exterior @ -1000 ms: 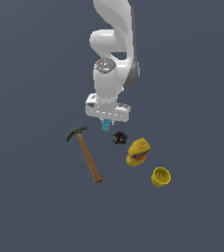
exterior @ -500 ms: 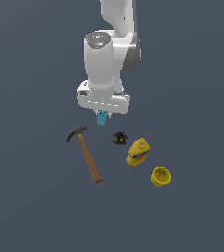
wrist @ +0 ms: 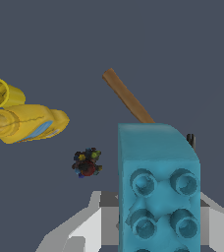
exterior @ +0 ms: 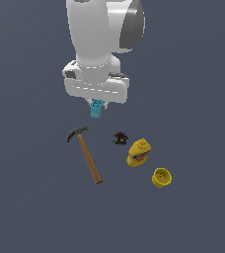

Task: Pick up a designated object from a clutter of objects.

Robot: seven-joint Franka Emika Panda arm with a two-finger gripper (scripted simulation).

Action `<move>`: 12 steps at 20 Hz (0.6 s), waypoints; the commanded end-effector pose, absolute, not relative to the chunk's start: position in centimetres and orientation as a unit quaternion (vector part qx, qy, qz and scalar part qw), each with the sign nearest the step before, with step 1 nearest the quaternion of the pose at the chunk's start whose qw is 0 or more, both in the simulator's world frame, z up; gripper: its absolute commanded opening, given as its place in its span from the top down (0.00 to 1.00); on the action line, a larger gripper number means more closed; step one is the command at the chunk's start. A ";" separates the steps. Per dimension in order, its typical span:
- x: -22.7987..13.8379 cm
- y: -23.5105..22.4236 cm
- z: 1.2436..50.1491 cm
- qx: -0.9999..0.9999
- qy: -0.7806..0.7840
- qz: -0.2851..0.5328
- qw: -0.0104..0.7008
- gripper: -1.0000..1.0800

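Exterior view, gripper (exterior: pixel 96 105) clasping cyan brick (exterior: pixel 97 109)

Cyan brick (wrist: pixel 158 187) looking smooth matt plastic; hammer (exterior: pixel 86 154) showing a brown wooden handle, dark metal head; yellow bottle (exterior: pixel 138 153) and cup (exterior: pixel 161 177) looking glossy plastic.

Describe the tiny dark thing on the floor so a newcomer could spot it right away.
Start from the wooden-handled hammer; toward the exterior view's right, before the yellow bottle, lies the tiny dark object. It is the smallest item, dark with multicoloured specks.
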State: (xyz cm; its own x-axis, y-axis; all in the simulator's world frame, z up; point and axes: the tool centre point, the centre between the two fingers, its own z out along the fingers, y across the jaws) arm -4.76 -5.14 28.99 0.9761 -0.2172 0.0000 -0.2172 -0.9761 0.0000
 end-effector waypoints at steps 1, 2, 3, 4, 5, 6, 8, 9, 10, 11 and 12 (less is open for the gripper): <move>-3.9 -5.5 31.1 -0.994 0.109 0.000 0.000 1.00; -3.6 -5.6 31.9 -0.994 0.109 0.000 0.000 1.00; -3.3 -5.8 32.6 -0.994 0.109 0.000 0.000 1.00; -3.0 -5.9 33.2 -0.994 0.109 0.000 0.000 1.00; -2.8 -6.0 33.8 -0.994 0.109 0.000 0.000 1.00; -2.5 -6.1 34.3 -0.994 0.109 0.000 0.000 1.00; -2.1 -6.3 35.3 -0.994 0.109 0.000 0.000 1.00; -1.9 -6.3 35.7 -0.994 0.109 0.000 0.000 1.00; -1.7 -6.4 36.1 -0.994 0.109 0.000 0.000 1.00; -1.5 -6.4 36.4 -0.994 0.109 0.000 0.000 1.00; -1.4 -6.5 36.7 -0.994 0.109 0.000 0.000 1.00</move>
State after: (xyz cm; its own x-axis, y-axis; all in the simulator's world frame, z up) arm -1.63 -6.38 36.14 0.9763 -0.2166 -0.0001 -0.2166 -0.9763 0.0000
